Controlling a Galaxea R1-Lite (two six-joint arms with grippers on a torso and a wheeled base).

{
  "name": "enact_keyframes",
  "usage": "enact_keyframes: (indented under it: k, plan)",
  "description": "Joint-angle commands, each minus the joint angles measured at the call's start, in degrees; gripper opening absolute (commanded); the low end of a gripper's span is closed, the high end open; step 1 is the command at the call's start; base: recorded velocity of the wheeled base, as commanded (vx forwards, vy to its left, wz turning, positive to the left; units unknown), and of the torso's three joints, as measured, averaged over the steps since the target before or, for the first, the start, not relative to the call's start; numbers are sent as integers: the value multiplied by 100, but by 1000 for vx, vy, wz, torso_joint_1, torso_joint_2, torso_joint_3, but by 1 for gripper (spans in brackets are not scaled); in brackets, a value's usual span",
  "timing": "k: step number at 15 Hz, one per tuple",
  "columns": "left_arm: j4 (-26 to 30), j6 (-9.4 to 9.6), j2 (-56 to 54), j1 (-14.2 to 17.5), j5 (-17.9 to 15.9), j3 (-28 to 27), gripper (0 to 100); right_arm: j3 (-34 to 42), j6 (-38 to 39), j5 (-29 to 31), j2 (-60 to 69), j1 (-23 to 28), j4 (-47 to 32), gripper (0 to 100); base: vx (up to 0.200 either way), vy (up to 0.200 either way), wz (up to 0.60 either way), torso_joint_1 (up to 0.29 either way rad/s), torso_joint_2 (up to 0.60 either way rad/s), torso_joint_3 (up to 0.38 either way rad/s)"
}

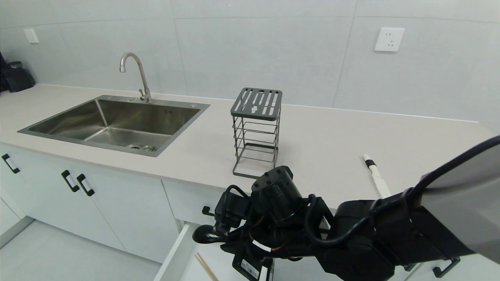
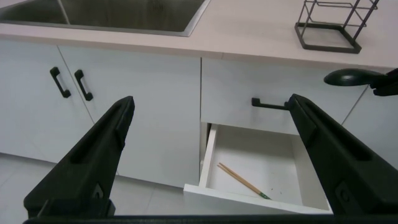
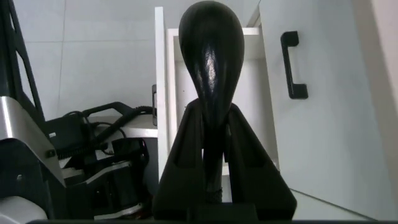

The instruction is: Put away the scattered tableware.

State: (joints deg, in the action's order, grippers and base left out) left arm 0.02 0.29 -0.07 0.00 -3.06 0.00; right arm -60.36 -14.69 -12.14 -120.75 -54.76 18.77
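- The head view looks forward and down from above the countertop. It takes in the sink, the wire rack and the back wall at middle range, with the open drawer at its lower edge.
- The left wrist view sits lower, out in front of the cabinets, and faces them between the spread fingers of the left gripper. It shares the rack's base, the sink's front edge, the drawer and the black spoon with the head view.
- The right wrist view sits very close behind the right gripper, looking along the spoon down into the same drawer.
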Motion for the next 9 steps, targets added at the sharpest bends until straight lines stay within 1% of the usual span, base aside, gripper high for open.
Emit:
enact_keyframes:
  k: [1, 6, 9]
  plan:
    - [-2, -3, 7, 0, -2, 0, 100, -55, 1, -7, -116, -8, 4, 0, 0, 0, 0, -261, 505, 251]
    - [-2, -3, 7, 0, -2, 0, 100, -178, 1, -43, -247, -26, 4, 0, 0, 0, 0, -260, 513, 247]
    - [-2, -3, 7, 0, -2, 0, 100, -301, 1, -192, -371, -61, 4, 0, 0, 0, 0, -263, 496, 235]
